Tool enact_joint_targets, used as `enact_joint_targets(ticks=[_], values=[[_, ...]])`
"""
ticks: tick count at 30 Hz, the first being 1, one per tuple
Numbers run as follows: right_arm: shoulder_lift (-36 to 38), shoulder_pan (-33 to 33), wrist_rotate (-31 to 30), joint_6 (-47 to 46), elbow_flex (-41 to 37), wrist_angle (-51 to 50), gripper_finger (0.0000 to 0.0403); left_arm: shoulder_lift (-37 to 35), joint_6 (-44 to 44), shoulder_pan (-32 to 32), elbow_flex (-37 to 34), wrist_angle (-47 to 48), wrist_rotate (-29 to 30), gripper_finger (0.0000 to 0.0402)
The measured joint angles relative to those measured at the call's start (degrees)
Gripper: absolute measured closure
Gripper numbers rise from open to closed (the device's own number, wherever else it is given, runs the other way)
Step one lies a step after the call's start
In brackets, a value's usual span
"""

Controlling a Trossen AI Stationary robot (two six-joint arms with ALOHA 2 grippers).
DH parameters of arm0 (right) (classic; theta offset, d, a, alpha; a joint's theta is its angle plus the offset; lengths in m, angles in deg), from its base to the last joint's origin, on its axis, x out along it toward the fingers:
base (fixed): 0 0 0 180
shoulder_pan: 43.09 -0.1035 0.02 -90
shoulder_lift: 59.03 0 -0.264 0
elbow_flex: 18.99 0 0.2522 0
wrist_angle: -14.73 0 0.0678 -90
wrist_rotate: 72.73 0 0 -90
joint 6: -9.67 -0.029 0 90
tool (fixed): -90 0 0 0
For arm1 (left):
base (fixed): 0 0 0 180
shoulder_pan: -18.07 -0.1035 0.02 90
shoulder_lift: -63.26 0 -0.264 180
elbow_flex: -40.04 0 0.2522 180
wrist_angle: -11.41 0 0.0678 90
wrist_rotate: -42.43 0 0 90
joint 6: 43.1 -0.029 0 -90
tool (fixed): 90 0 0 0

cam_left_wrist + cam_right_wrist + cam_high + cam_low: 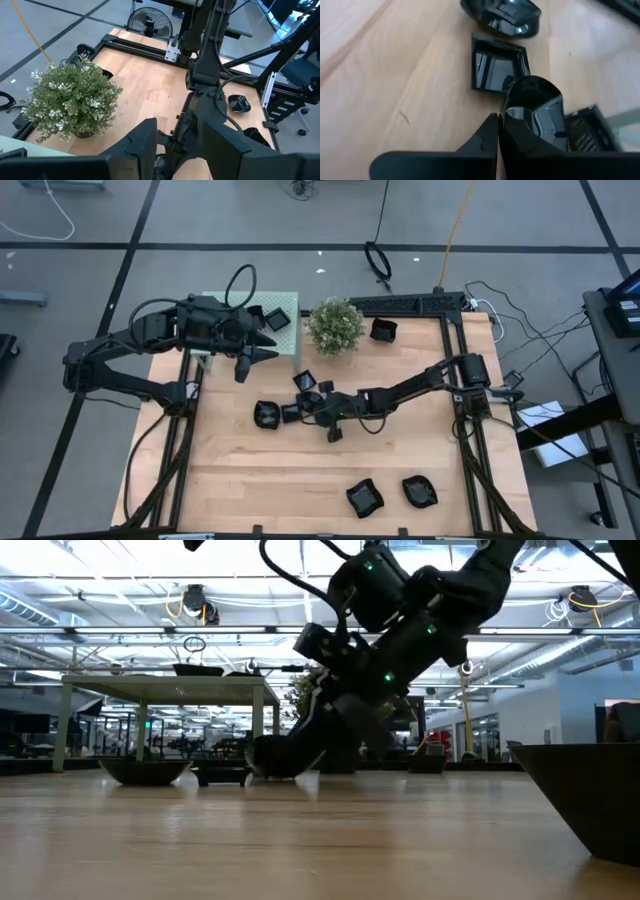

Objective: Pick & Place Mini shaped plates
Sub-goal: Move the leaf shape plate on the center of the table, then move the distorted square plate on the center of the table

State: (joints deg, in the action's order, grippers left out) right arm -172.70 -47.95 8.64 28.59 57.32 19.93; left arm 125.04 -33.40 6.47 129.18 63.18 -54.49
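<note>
Several small glossy black plates lie clustered mid-table: a wavy one (267, 414), a square one (495, 70) and another wavy one (502, 15). My right gripper (499, 134) reaches in from the right side and is shut on one rounded plate (535, 102) in that cluster; it also shows in the high view (312, 406). Two more plates rest on a pale green tray (290, 305). My left gripper (255, 352) hovers open and empty over the tray's near edge, and its fingers stand partly apart in the left wrist view (180, 150). My right gripper pinches the rounded plate by its rim (509, 114), at the edge nearest the gripper, one finger (525, 145) inside the dish and one outside. It comes slanting down from the table's right. In the low view the plate (280, 755) sits at table level below the fingers.
A green potted plant (335, 325) stands at the far middle, with a plate (383, 330) beside it. Two plates (364, 497) (419, 492) lie near the near edge. Black frame rails (455, 330) border the table. Bare wood lies at near left.
</note>
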Motion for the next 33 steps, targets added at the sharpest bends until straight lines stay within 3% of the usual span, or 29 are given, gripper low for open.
enact_joint_targets(ticks=[10, 22, 27, 33], values=[[5.92, -0.47, -0.10, -9.58, -0.01, -10.22, 0.0395, 0.00, -0.01, 0.00, 0.00, -0.01, 0.00, 0.0254], [8.17, -0.49, 1.41, -16.19, 0.06, -10.69, 0.0294, 0.00, 2.56, 0.00, 0.00, -0.09, -0.03, 0.0254], [15.67, -0.97, 1.45, -18.71, 0.15, -17.02, 0.0282, 0.00, 4.21, 0.00, 0.00, -0.09, -0.04, 0.0254], [31.80, -1.71, 1.30, -18.71, 0.02, -33.40, 0.0295, -0.01, 4.41, 0.00, 0.00, -0.09, -0.03, 0.0254]])
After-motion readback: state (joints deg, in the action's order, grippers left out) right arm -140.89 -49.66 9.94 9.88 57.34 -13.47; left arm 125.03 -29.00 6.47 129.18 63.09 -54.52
